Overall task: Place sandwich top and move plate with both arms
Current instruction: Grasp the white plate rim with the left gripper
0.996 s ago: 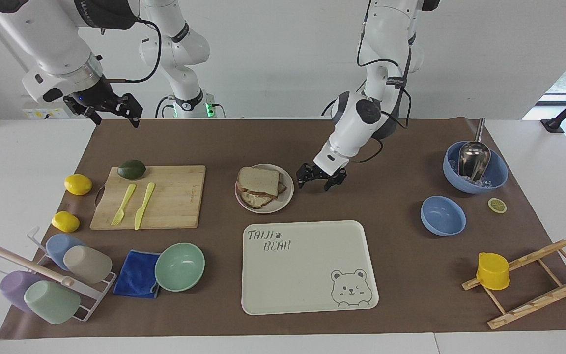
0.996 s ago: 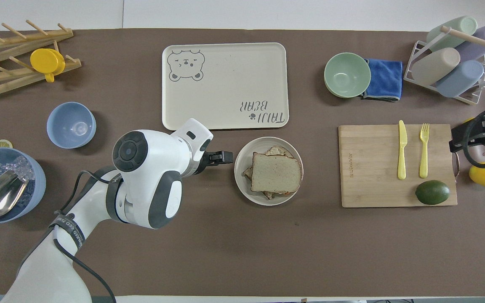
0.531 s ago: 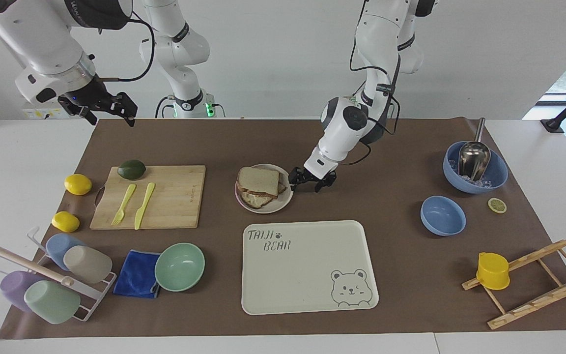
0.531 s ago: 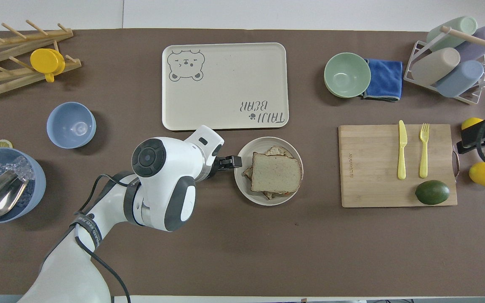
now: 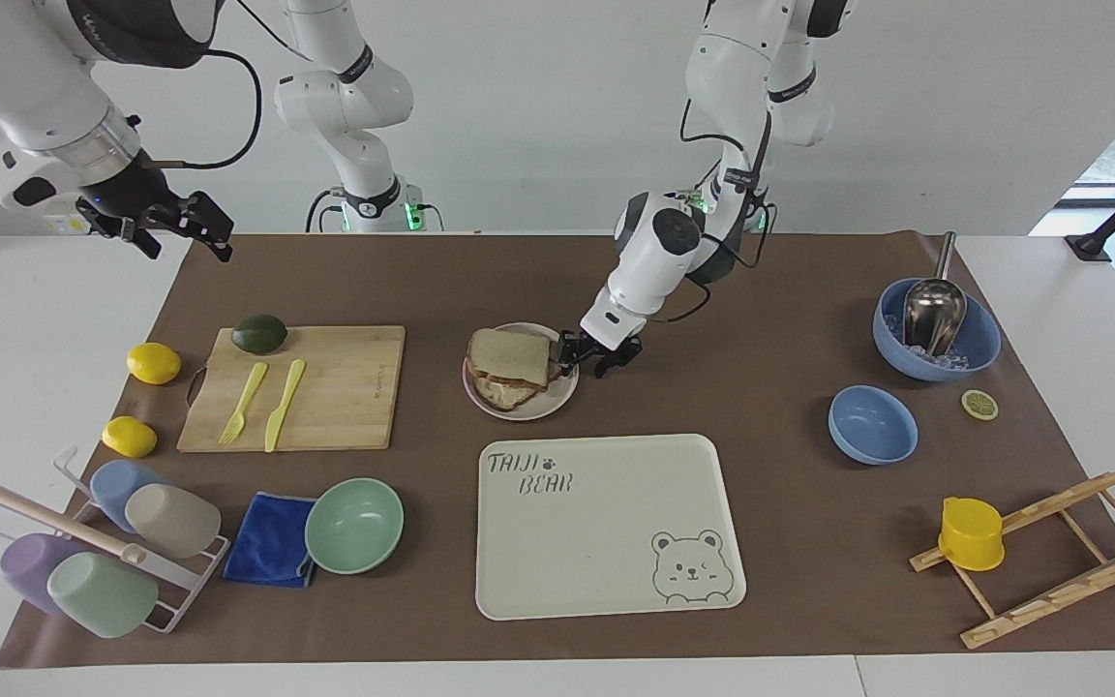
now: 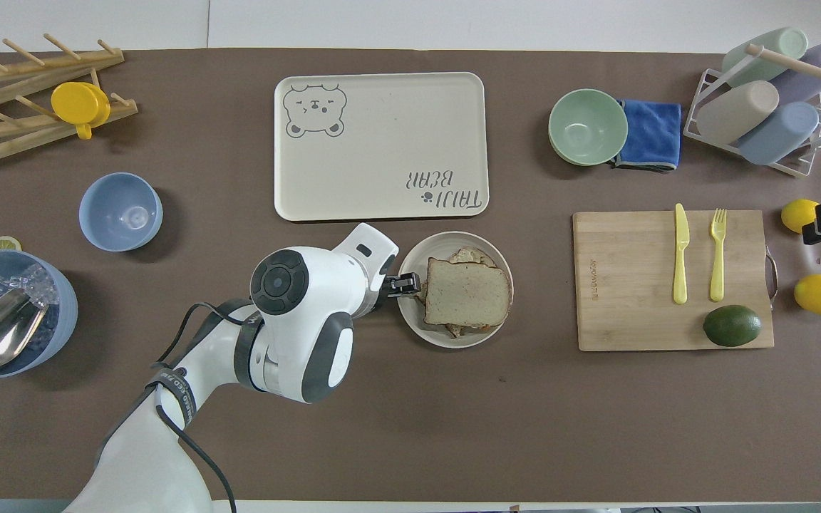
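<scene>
The plate (image 5: 522,405), round, pale and shallow-rimmed, is sitting on the matte brown table cover (image 5: 770,542) between the wooden cutting board (image 5: 325,387) and the left arm's end of the table, nearer to the robots than the smooth cream bear tray (image 5: 606,528). The sandwich top (image 5: 511,355), a squarish, grainy brown slice with darker crust, is lying flat on the stacked bread on that plate. The left gripper (image 5: 585,359) is reaching low at the plate's rim on the side toward the left arm's end; a second ago it was standing clear of the plate, and its jaws, then wide, are now narrowing around the rim, though a firm grip cannot be told. The right gripper (image 5: 175,225) is hanging with jaws spread wide, empty, above the table's edge at the right arm's end, having drawn farther outward than before.
</scene>
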